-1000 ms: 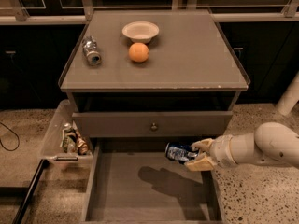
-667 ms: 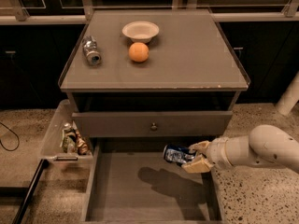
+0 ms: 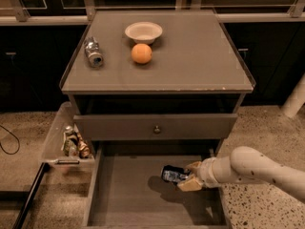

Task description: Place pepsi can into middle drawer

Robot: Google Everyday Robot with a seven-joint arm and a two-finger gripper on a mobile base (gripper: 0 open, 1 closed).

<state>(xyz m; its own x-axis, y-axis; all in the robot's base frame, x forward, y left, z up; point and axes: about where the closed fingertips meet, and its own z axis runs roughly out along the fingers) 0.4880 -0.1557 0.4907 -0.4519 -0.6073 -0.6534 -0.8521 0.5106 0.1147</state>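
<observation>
A: Where does the gripper sit?

B: Low on the right, over the open drawer. It ends the white arm, which reaches in from the right edge.

A: And the fingers?

B: The tan fingers are clamped on the pepsi can, one above it and one below. They grip it at its right end.

A: How does the pepsi can lie?

B: On its side, slightly tilted, with its free end pointing toward the middle of the drawer. It is inside the drawer's outline, in the right half and nearer the back than the front. Its shadow falls on the grey floor below and to the left. Whether it touches the floor cannot be told.

A: What is right above the drawer?

B: A grey drawer front with a small round knob, pushed in.

A: And on the cabinet top?

B: A white bowl stands toward the back, and an orange sits just in front of it. A silver can lies on its side to the left, apart from both.

A: Anything beside the cabinet?

B: A clear bin sits against its left side at the level of the drawer front. It holds a few small items, too small to make out.
</observation>
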